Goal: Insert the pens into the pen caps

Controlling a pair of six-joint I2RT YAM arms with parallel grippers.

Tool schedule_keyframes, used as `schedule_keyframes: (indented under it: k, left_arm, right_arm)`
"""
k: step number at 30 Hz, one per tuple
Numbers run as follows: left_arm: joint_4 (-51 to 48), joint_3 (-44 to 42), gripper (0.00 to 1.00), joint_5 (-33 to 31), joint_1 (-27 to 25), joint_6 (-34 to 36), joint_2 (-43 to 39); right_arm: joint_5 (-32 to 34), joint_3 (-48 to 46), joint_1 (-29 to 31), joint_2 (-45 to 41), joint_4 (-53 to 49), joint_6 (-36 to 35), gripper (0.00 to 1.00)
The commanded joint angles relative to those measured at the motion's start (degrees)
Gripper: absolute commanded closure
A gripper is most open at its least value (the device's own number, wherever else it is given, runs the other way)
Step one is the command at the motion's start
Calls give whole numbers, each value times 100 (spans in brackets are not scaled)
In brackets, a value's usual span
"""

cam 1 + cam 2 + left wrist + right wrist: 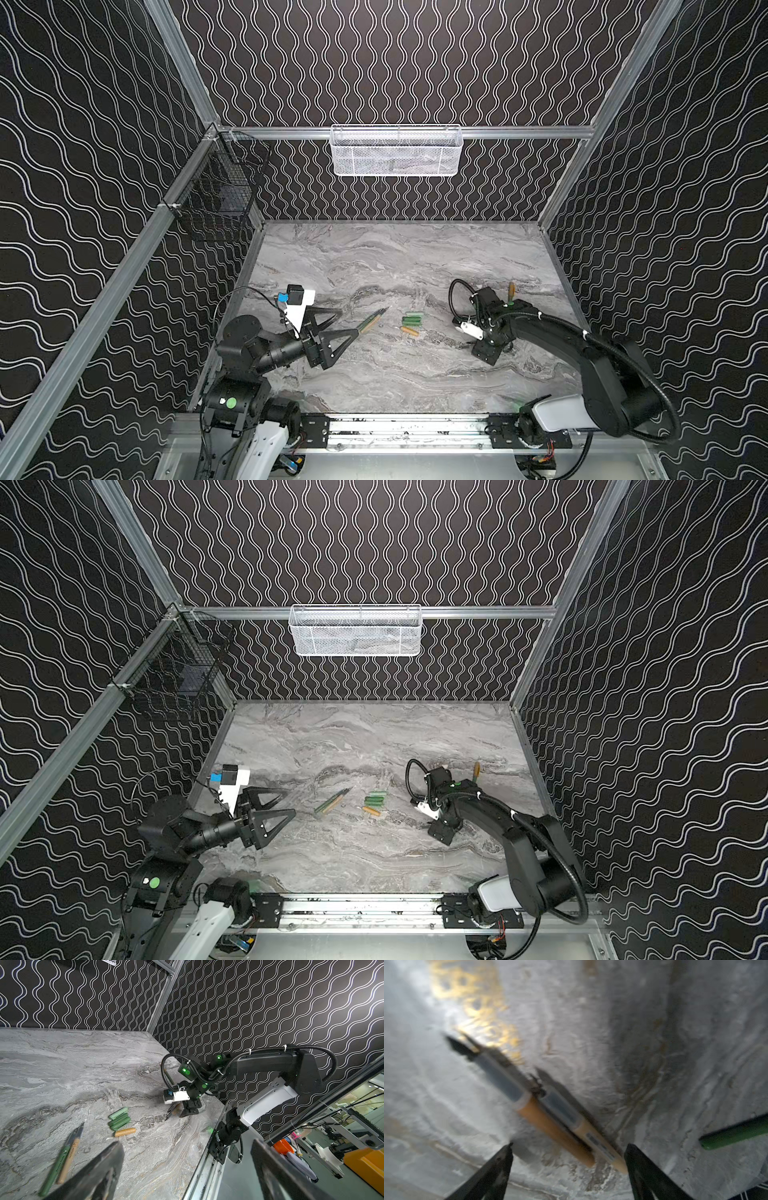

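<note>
Frustratingly, the print on two pens (pixel 68 1159), green and tan, is too blurred to read. They lie mid-tabletop (pixel 374 257) by the wide, empty left hand (pixel 349 321), beside three green pen caps (pixel 412 319) and one orange cap (pixel 409 331). The right hand (pixel 569 1144), wide, straddles two tan pens (pixel 550 1124). White mesh basket (pixel 395 151): contents unclear.

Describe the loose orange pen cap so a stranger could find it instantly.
Look midway across the marble table for a bunch of short stubby caps. The orange cap lies at its near edge, the only one not green.
</note>
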Motion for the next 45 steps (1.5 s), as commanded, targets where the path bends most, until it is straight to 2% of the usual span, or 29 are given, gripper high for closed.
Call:
schedule_keyframes:
  k: [1, 6, 8, 17, 22, 27, 32, 36, 42, 45]
  left_arm:
    - [67, 31, 1, -46, -3, 120, 12]
    - [63, 38, 1, -57, -4, 129, 45]
    - [48, 31, 1, -58, -4, 129, 75]
    - [66, 31, 1, -48, -4, 112, 177]
    - [86, 21, 1, -42, -3, 104, 230]
    - [93, 17, 1, -48, -4, 99, 291]
    - [65, 31, 1, -49, 5, 112, 342]
    - [65, 31, 1, -46, 6, 112, 382]
    - [65, 31, 1, -46, 9, 112, 423]
    - [82, 18, 1, -39, 31, 104, 451]
  right_arm:
    - [-182, 404, -68, 447, -34, 261, 13]
    - [-400, 801, -99, 1151, -201, 381, 15]
    - [-565, 917, -121, 1298, -262, 387, 20]
    - [-725, 1169, -227, 1723, -300, 781, 54]
    - [-693, 1195, -244, 1872, -96, 1131, 62]
    - [-1116, 1815, -255, 2183, -143, 1868, 63]
    - [-1168, 2290, -265, 2655, -240, 3013, 61]
    - [-1462, 2382, -284, 2758, -103, 3845, 58]
    - [-1470, 2213, -421, 2749, 179, 4373, 57]
    - [-1398, 2061, -433, 2563, 369, 4361, 55]
